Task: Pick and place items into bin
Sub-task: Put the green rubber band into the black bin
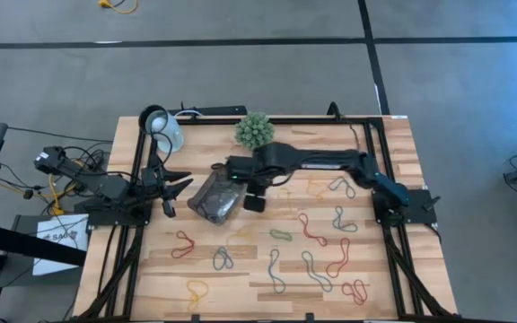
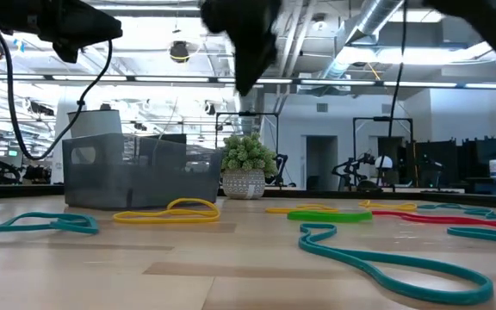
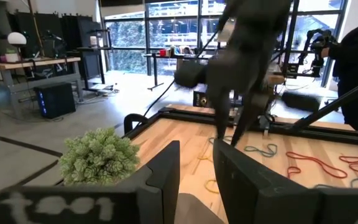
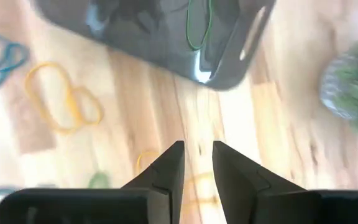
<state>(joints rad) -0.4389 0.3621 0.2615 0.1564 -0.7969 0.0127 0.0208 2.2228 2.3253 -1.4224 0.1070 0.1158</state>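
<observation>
green loop (image 4: pixel 199 25) inside bin (image 4: pixel 229 68)

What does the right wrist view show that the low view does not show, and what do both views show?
Only the right wrist view: a thin green rubber loop lying inside the dark translucent plastic bin.

Only the low view: the room behind the table, and a long teal rubber loop close to the camera.

Both views: the right end effector, the bin, a yellow rubber loop beside it, and the spiky green plant ball.
</observation>
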